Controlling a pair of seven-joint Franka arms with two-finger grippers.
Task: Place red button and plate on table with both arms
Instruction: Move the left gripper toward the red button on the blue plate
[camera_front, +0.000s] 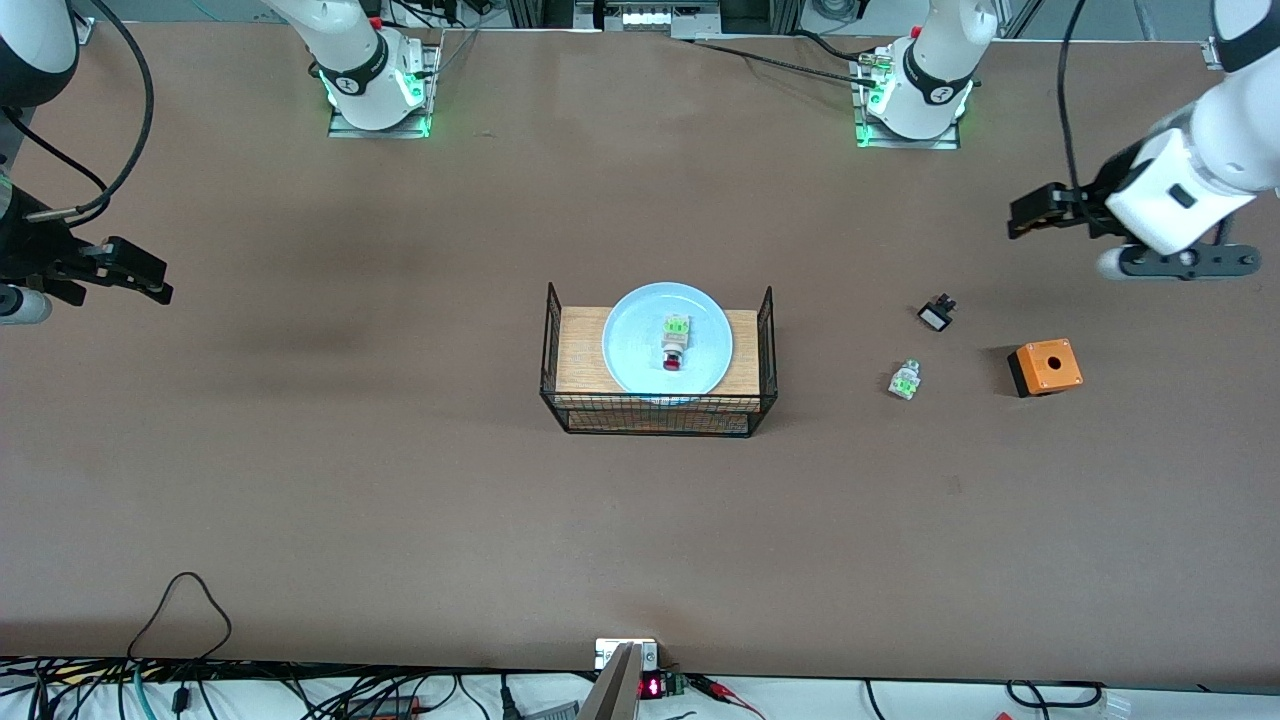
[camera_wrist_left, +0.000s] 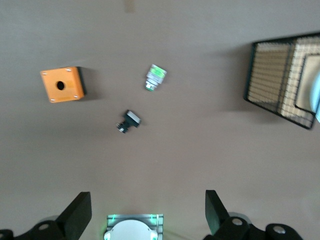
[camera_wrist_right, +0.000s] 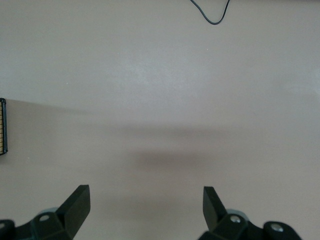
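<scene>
The pale-blue plate (camera_front: 667, 339) rests on the wooden floor of a black wire basket (camera_front: 660, 412) at the middle of the brown table (camera_front: 350, 480). On the plate lies the red button (camera_front: 675, 346), green tab toward the robots' bases, red cap toward the front camera. My left gripper (camera_front: 1028, 215) (camera_wrist_left: 148, 210) hangs open and empty in the air at the left arm's end of the table. At the right arm's end, my right gripper (camera_front: 140, 270) (camera_wrist_right: 146, 206) is open over bare table, holding nothing. Only one end of the basket (camera_wrist_left: 280, 80) shows in the left wrist view.
An orange box with a hole (camera_front: 1045, 367) (camera_wrist_left: 62, 84), a green-tabbed part without a red cap (camera_front: 905, 381) (camera_wrist_left: 155, 77) and a small black part (camera_front: 937, 314) (camera_wrist_left: 129, 121) lie on the table between the basket and the left arm's end. A black cable loop (camera_front: 185, 600) lies near the front edge.
</scene>
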